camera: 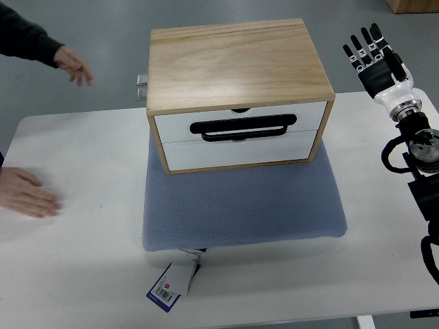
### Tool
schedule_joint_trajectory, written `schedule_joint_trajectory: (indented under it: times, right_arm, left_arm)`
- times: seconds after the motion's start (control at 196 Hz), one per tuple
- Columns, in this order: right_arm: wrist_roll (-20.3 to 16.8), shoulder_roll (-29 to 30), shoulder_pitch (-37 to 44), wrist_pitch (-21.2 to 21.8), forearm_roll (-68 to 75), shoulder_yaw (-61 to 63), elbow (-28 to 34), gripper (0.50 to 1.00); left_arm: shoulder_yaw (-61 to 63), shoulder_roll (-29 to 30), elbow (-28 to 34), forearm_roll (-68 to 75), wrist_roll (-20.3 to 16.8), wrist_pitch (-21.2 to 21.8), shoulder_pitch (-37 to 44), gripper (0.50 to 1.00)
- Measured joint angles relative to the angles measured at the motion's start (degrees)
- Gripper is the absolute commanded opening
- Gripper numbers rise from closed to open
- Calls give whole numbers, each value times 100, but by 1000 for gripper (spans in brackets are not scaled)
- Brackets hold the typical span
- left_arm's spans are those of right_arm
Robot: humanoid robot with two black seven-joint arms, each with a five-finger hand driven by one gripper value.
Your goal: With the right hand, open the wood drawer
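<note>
Wooden drawer box [236,65] sits shut on a blue mat [243,205], its black handle [243,127] untouched, while the right hand [376,58] hovers open-fingered, well apart.

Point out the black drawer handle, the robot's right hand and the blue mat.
black drawer handle [243,127], top view, middle of bar.
right hand [376,65], top view, palm.
blue mat [240,202], top view, bare front area.

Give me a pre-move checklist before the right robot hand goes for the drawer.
1. Right robot hand open, holding nothing: ok.
2. Drawers shut, black handle unobstructed: ok.
3. Wooden box seated on the blue mat: ok.
4. Person's hands clear of the workspace: not ok; one hand rests on the table, the other hovers left of the box.
5. Which drawer the handle belongs to: cannot tell.
</note>
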Motion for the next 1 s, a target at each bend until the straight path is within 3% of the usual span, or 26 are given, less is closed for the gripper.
schedule_joint_trajectory:
  times: [0.414, 0.516, 0.706, 0.859, 1.002]
  right_arm:
    - [-42, -135, 99, -17, -41, -209, -5, 944]
    - [-130, -442, 337, -13, -387, -737, 1, 944]
    - [-629, -1265, 1318, -5, -1258, -2019, 115, 944]
    - [-1007, -2079, 2248, 77, -1788, -3001, 701, 944]
    - [-1482, -2803, 3403, 230, -2224, -4490, 1797, 940]
  left_arm:
    - [-6, 0, 1, -53, -8, 9, 0, 1000]
    - [-3, 0, -3, -51, -9, 9, 0, 1000]
    - [1, 0, -137, -42, -9, 6, -1, 1000]
    - [1, 0, -200, -36, -9, 1, -15, 1000]
    - [1, 0, -260, -36, -4, 0, -45, 1000]
